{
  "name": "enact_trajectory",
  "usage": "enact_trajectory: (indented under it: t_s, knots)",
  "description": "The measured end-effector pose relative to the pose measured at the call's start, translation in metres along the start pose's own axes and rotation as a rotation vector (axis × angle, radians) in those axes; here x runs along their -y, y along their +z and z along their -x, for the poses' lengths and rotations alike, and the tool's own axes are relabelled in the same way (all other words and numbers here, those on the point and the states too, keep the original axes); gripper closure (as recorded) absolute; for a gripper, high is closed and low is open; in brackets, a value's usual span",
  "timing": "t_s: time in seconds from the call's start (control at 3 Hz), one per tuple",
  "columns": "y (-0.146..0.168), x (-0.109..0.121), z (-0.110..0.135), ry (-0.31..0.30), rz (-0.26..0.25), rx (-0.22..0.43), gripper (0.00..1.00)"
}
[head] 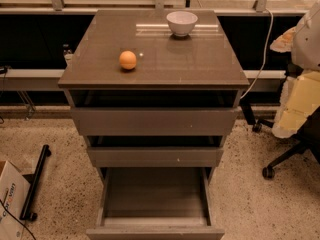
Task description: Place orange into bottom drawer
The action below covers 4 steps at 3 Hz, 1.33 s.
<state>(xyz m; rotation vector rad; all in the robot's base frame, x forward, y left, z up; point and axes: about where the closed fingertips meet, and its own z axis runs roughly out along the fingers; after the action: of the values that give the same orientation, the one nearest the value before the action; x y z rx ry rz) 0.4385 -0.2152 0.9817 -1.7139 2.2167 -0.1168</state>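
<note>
The orange (128,60) sits on the glossy grey-brown top of the cabinet (200,64), at its left middle. The bottom drawer (155,196) is pulled far out toward me, and its flat grey inside is bare. My gripper shows at the right edge of this view. Nothing is touching the orange.
A white bowl (181,23) stands at the back right of the cabinet top. The two upper drawers (155,121) are pulled out a little. An office chair stands on the right. A black bar (35,181) and a cardboard box (10,199) lie on the floor at the left.
</note>
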Motion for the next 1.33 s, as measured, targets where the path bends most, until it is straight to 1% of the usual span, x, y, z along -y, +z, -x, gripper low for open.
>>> enact_trajectory:
  t_s: [0.33,0.67,1.0,1.33]
  knots:
    - [0.001,0.001,0.002,0.002,-0.003,0.008,0.0]
    - [0.011,0.009,0.017,0.022,-0.027,0.075,0.0]
    - [0.043,0.023,0.059,0.024,-0.019,0.201,0.0]
    - [0.066,0.031,0.082,0.026,-0.002,0.256,0.0]
